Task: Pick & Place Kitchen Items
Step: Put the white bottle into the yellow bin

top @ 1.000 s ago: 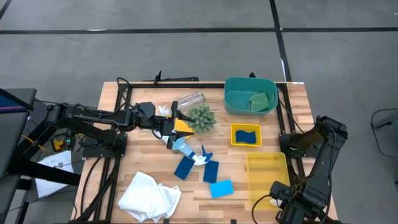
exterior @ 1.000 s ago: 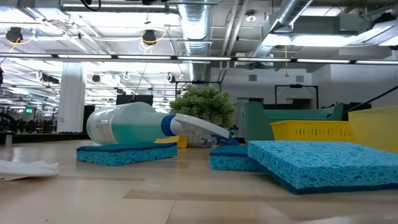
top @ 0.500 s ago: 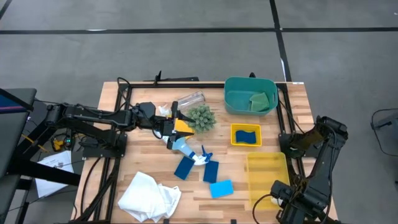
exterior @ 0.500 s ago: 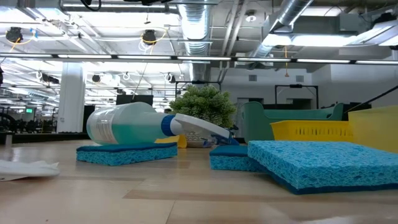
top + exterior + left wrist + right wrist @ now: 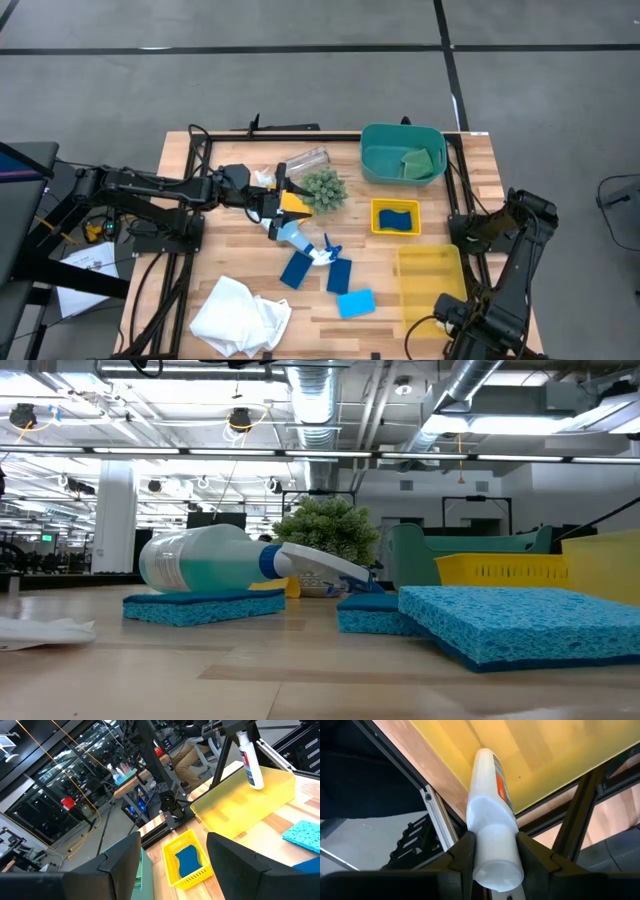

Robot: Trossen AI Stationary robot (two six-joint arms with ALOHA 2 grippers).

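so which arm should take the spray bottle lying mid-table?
Left. Its pincer is already above the clear spray bottle with blue trigger, fingers apart in the left wrist view. The right pincer sits over the large yellow bin's near right corner, shut on a white tube, so it isn't free.

Left arm stretches high across the table from the left, left gripper (image 5: 283, 210) near the middle, fingers (image 5: 120, 865) spread. Right arm folded at the near right — right gripper (image 5: 495, 865) clamped on a white tube (image 5: 490, 810).

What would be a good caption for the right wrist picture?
The right arm's fingers grip a white bottle beside the large yellow bin.
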